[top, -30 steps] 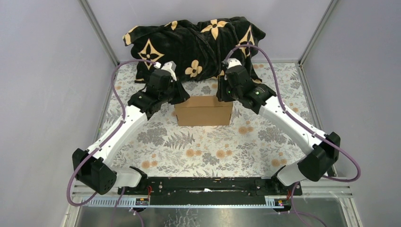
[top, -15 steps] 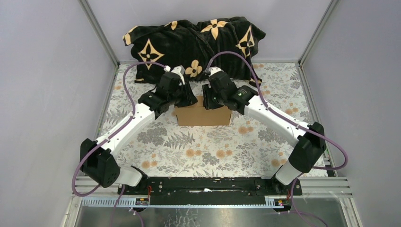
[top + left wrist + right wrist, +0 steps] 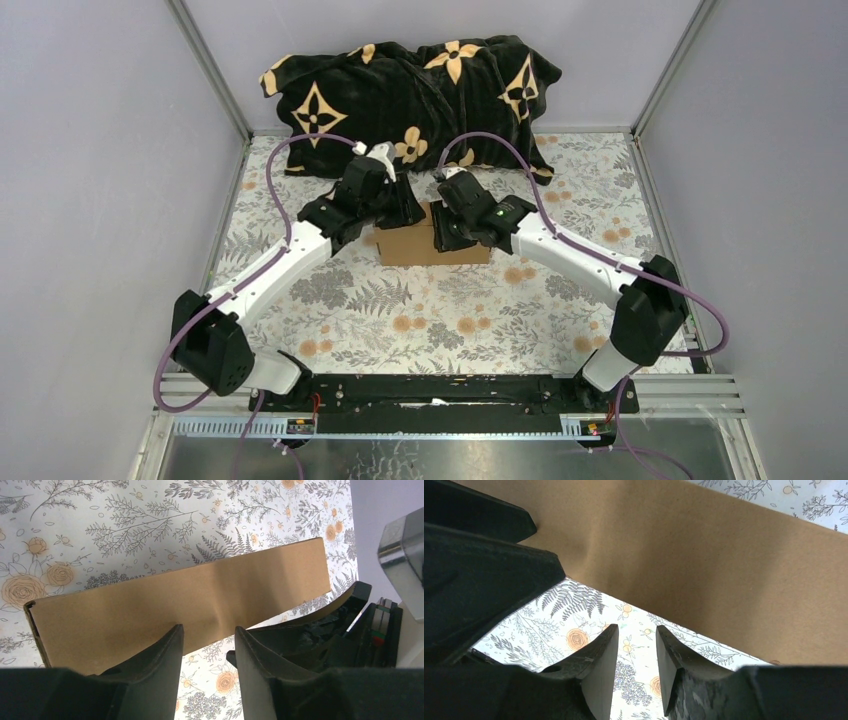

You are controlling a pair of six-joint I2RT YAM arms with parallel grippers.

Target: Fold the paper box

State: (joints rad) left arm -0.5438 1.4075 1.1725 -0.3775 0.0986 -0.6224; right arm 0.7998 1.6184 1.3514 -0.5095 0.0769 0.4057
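Toward the far middle of a flower-patterned table (image 3: 560, 290), a plain brown paper box (image 3: 425, 250) lies flat and closed, its long side facing the robot. A black blanket (image 3: 400, 90) with gold flowers is heaped behind it.

Both arms reach in from either side and meet low over the box's top. The left gripper (image 3: 208, 629) has its two fingers parted and holds nothing; cardboard and tablecloth show through the gap. The right gripper (image 3: 636, 627) is likewise parted and empty, poised just off the box's long edge.

The box looks nearly finished, so this step seems to be a final pressing or tucking of the lid. A shallow dent (image 3: 216, 611) already marks the top panel, so pressure would best go near the edges, evenly from both sides. The grippers sit close together and need room to avoid bumping.
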